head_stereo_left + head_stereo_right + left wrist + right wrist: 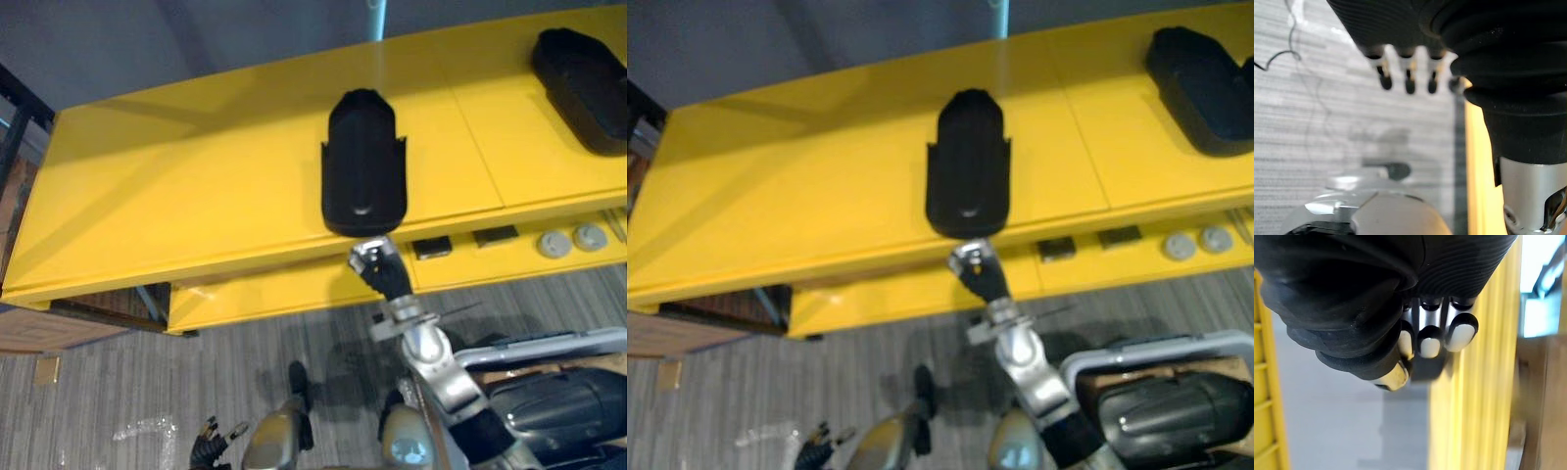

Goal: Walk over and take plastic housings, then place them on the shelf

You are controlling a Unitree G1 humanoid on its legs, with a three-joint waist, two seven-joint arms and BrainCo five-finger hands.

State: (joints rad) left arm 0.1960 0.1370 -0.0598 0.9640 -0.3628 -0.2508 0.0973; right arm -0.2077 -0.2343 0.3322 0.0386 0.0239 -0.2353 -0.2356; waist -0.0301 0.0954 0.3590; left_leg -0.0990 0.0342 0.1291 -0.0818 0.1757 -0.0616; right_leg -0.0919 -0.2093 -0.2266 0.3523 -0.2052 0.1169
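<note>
Yellow shelf (196, 196) carries a black plastic housing (363, 162) lengthwise at its near edge, easy to reach. The right hand (371, 258) has closed at its near end, while the left hand (209, 446) hangs idle, fingers relaxed.

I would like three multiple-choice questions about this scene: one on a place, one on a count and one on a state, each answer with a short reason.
1. Where is the right hand?
A) at the near end of the middle housing
B) on the floor
C) inside a cardboard box

2. How many black housings lie on the yellow shelf?
A) one
B) two
C) four

3. How is the left hand?
A) shut on a housing
B) open, holding nothing
C) pressing on the shelf

Answers:
1 A: it is by the shelf's front edge, at that housing's end.
2 B: one lies in the middle and a far-right housing beside it.
3 B: its relaxed fingers hang above the floor.
</note>
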